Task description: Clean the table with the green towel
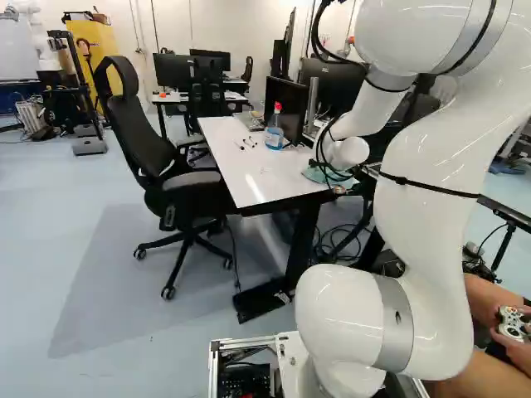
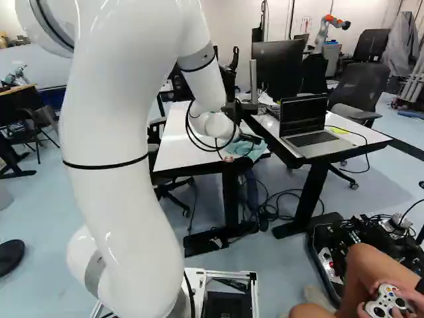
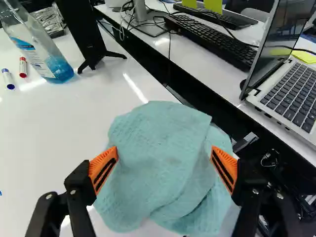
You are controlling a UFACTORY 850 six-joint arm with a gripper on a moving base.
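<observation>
Just right of centre in the right base view, the gripper [image 2: 250, 139] is recorded with fingers spread wide and gripping nothing, the green towel [image 3: 160, 168] lying bunched between them. The towel rests at the near right corner of the white table [image 1: 236, 170] in the left base view; a spray bottle [image 1: 274, 137] stands upright at that view's upper middle.

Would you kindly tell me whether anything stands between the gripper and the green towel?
Nothing visible does. The gripper is open at the green towel, one finger toward each side of it. The bottle and the black monitor stand beyond the towel on the table, outside that gap.
</observation>
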